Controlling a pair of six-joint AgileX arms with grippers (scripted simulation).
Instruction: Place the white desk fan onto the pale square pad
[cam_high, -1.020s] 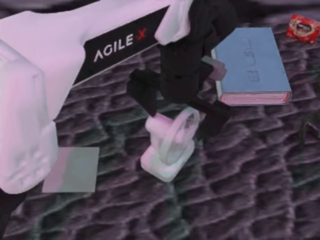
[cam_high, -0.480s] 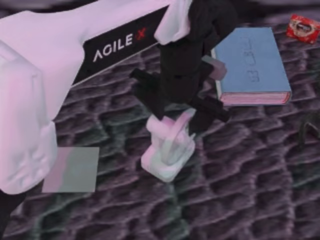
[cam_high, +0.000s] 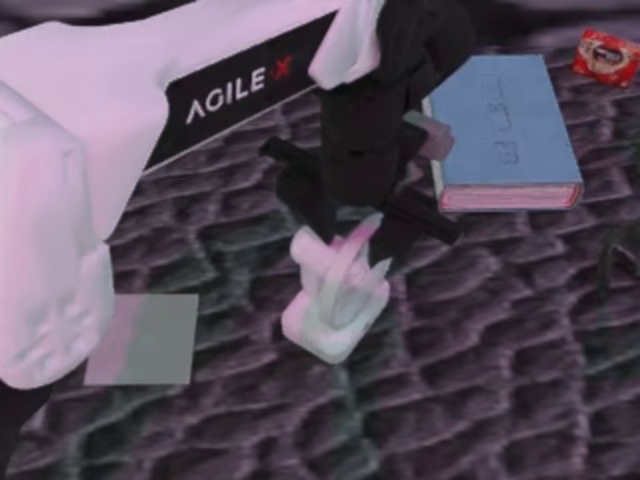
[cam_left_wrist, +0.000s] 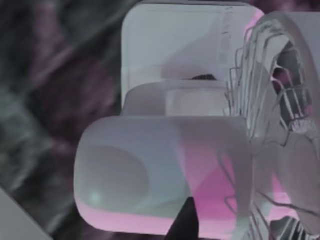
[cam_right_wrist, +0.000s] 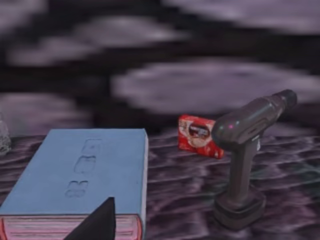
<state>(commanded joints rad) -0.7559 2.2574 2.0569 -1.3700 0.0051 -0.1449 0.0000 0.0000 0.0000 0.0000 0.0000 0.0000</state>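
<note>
The white desk fan (cam_high: 335, 290) stands upright on the dark patterned cloth near the middle of the table, its ring head edge-on to the top view. My left gripper (cam_high: 355, 215) comes down over it, its black fingers pressed against either side of the fan's head and motor housing (cam_left_wrist: 165, 165). The pale square pad (cam_high: 145, 338) lies flat to the fan's left, partly under my left arm and a short way from the fan. My right gripper (cam_right_wrist: 102, 225) is out of the top view and parked off to the right.
A thick blue book (cam_high: 505, 125) lies at the back right, close behind the left gripper. A small red packet (cam_high: 605, 55) sits in the far right corner. A dark power drill (cam_right_wrist: 245, 150) stands upright near the right edge.
The left gripper's fingers have drawn in from wide apart to tight against the fan. The fan stays on the cloth in the same spot.
</note>
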